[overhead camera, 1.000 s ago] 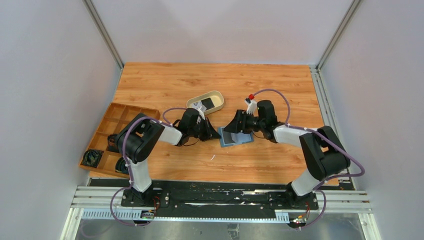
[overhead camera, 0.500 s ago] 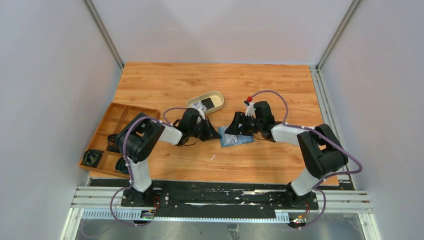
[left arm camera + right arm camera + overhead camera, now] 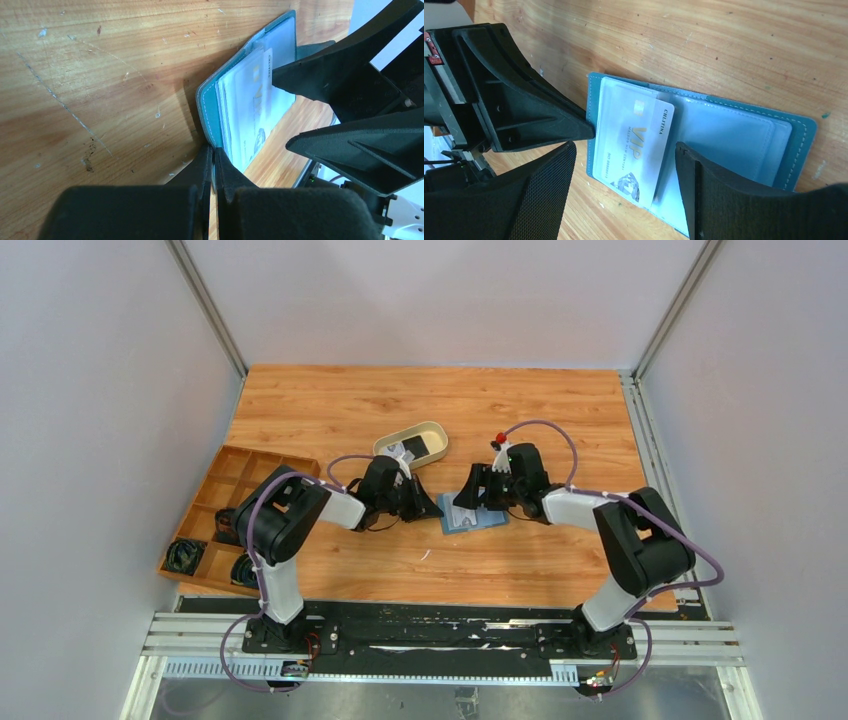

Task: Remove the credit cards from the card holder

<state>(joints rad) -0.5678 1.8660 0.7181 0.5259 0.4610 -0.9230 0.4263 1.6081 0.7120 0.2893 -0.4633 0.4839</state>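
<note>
The teal card holder (image 3: pixel 478 519) lies open on the table, seen close in the right wrist view (image 3: pixel 734 132) and edge-on in the left wrist view (image 3: pixel 210 107). A pale credit card (image 3: pixel 634 142) with gold VIP lettering sits slightly askew on its left half. More pale credit cards (image 3: pixel 247 100) are stacked under it. My left gripper (image 3: pixel 436 510) is shut on the holder's left edge (image 3: pixel 215 152), and its tip (image 3: pixel 591 131) shows in the right wrist view. My right gripper (image 3: pixel 624 150) hangs open low over the card, one finger on each side, touching nothing.
A beige oval tray (image 3: pixel 412 443) with small dark and white items stands just behind the left gripper. A wooden compartment tray (image 3: pixel 232 502) with dark items in its near cells sits at the table's left edge. The right gripper's fingers (image 3: pixel 325 75) crowd close to the left gripper.
My right gripper has shifted a little left over the open holder, and its jaws have spread slightly. The left arm has held still with its grip on the edge.
</note>
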